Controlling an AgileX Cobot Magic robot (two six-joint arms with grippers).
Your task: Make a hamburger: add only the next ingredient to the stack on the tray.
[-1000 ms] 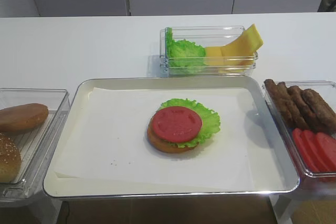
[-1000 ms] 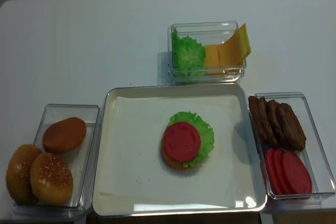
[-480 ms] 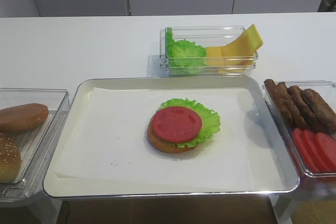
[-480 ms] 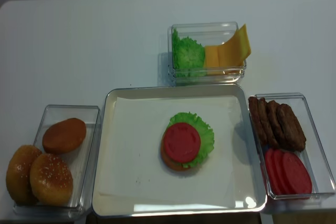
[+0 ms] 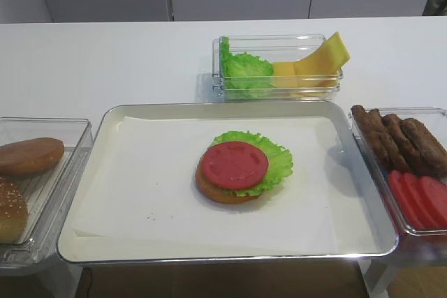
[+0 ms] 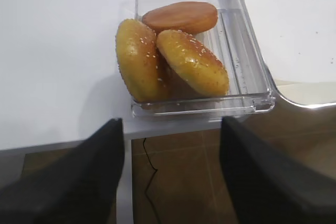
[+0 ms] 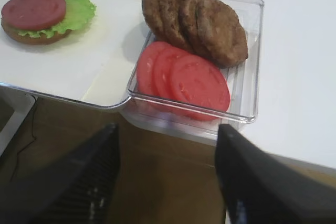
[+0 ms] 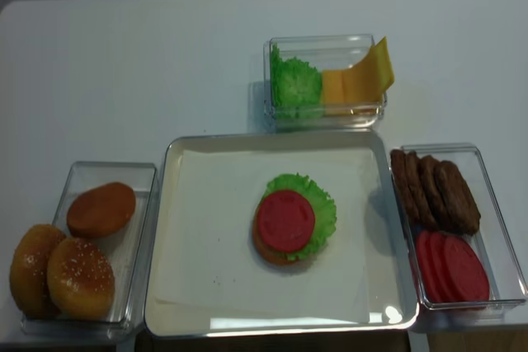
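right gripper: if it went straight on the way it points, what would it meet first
Most likely the near wall of the clear bin, then the tomato slices behind it. The right gripper has open, empty jaws; depth is unclear.

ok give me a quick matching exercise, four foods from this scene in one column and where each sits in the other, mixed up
Things:
1. tomato slice
2. sesame buns
3. cheese slices
4. meat patties

Places:
A. far bin, beside loose lettuce
B. left bin
C. top of the stack on the tray
D. right bin, behind spare tomato slices

Pairs: 1-C, 2-B, 3-A, 4-D
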